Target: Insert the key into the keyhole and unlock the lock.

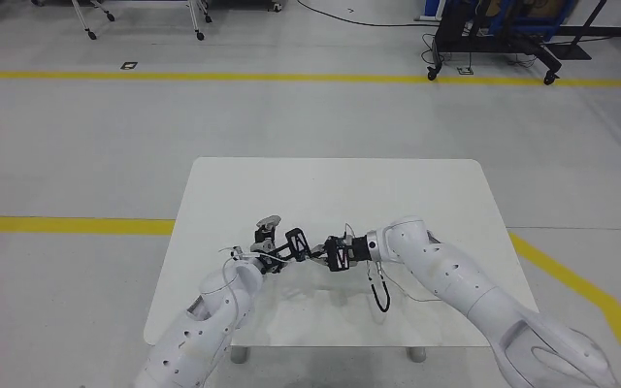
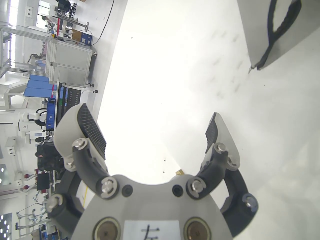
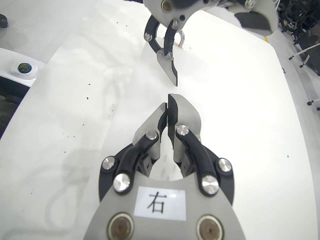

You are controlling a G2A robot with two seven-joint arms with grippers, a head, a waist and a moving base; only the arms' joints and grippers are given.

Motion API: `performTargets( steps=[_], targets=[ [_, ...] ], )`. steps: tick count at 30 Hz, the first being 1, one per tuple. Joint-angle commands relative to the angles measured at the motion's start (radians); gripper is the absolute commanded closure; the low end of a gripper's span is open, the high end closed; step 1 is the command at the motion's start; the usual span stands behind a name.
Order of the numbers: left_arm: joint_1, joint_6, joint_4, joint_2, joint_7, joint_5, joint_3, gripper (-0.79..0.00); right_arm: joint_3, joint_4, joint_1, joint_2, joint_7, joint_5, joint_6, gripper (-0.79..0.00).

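My left gripper [image 2: 150, 116] hangs open over the middle of the white table [image 1: 427, 194], its ribbed pads far apart with nothing between them. Just past its palm a small brass piece [image 2: 179, 172] of the lock peeks out. In the right wrist view, the lock's silver shackle [image 3: 182, 38] shows on the table behind the left gripper [image 3: 217, 51]. My right gripper [image 3: 168, 101] is shut, tips pressed together, pointing at the left gripper's lower finger [image 3: 172, 71] a short gap away. A small key tip pokes out from between its pads. From above, the two grippers [image 1: 281, 235] [image 1: 315, 252] meet tip to tip.
A black cable loop [image 1: 378, 291] hangs from the right arm above the table's near part. The table's far half and right side [image 1: 456, 223] are bare white surface. Small dark specks [image 3: 87, 98] dot the table top.
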Motion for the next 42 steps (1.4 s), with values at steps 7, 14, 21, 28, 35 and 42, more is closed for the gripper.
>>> performTargets(
  steps=[7,14,21,28,35,42],
  targets=[
    [-0.006,0.080,0.010,-0.011,0.015,-0.026,-0.004,-0.785,0.050,-0.037,-0.039,0.028,-0.001,0.026,0.014,0.000],
    [-0.001,0.106,-0.001,-0.012,0.020,-0.055,-0.020,-0.785,0.067,-0.041,-0.049,0.037,-0.009,0.031,0.017,0.000],
    [0.048,0.138,-0.035,-0.004,0.210,-0.303,-0.155,-0.785,0.079,-0.053,-0.066,0.035,-0.012,0.079,0.035,0.000],
    [0.111,-0.090,0.027,0.014,0.486,-0.742,-0.344,-0.785,0.117,0.021,-0.080,0.030,-0.256,0.258,-0.035,0.000],
    [0.111,-0.125,0.049,0.014,0.491,-0.806,-0.354,-0.785,0.109,0.053,-0.067,0.024,-0.296,0.262,-0.037,0.000],
    [0.051,-0.375,0.201,0.000,0.502,-1.194,-0.298,-0.785,0.115,0.040,-0.084,0.024,-0.301,0.296,-0.032,0.000]
  ],
)
